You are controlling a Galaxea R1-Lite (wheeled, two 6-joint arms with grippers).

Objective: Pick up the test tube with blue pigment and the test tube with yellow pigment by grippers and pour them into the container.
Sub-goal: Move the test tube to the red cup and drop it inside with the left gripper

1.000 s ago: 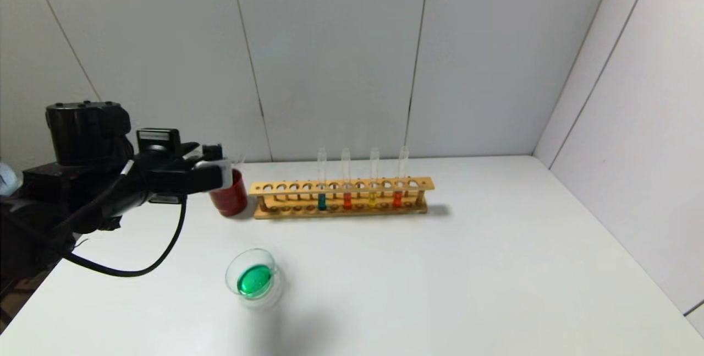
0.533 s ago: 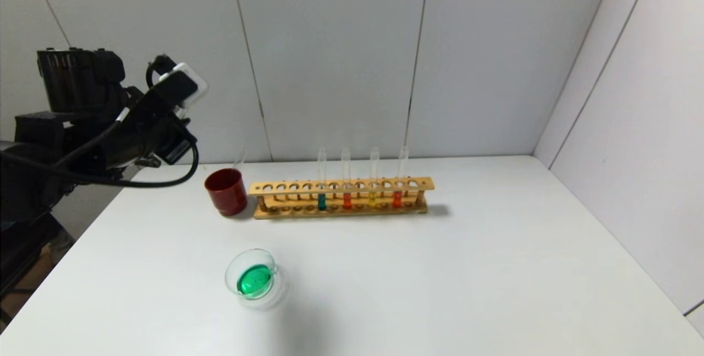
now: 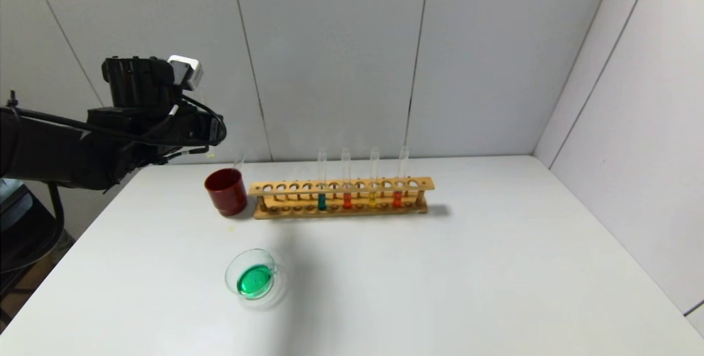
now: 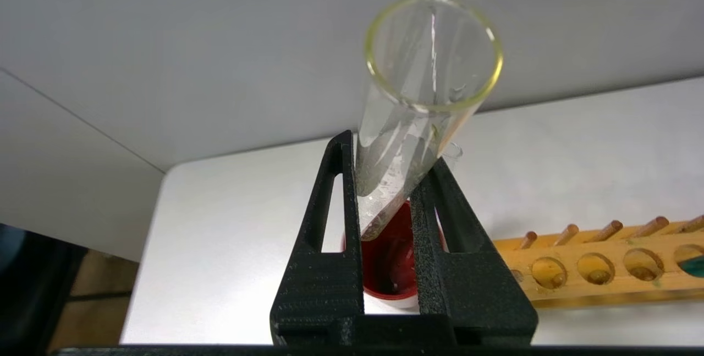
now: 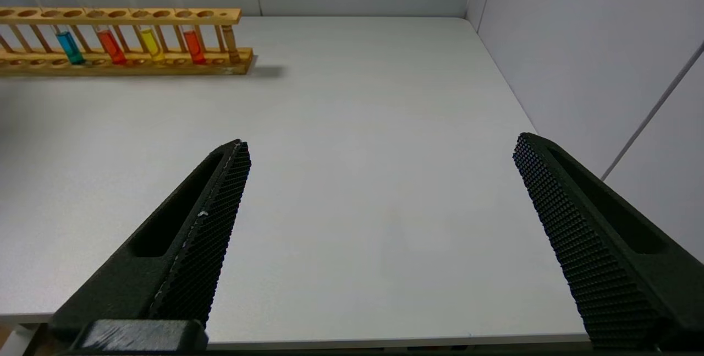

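Observation:
My left gripper [image 3: 206, 136] hangs above and left of the dark red cup [image 3: 226, 193]. In the left wrist view it [image 4: 388, 149] is shut on an empty clear test tube [image 4: 423, 86] with a yellowish rim, directly over the cup [image 4: 393, 279]. The glass container [image 3: 228, 273] stands near the front left and holds green liquid. A tube with yellow liquid [image 3: 373, 197] stands in the wooden rack [image 3: 341, 186]. The tube with bright cyan-blue liquid looks teal in the head view. My right gripper [image 5: 380, 141] is open and empty, high over the table's right front, outside the head view.
The rack also holds the cyan-blue tube [image 3: 322, 201] and two orange-red tubes [image 3: 347, 200]. Another empty tube [image 3: 240, 159] leans in the red cup. Walls close the back and right. The table edge lies left of the cup.
My left arm rose from beside the red cup's rim, swung its gripper upward, then turned so it now hangs above the cup with the tube in it. Nothing else moved.

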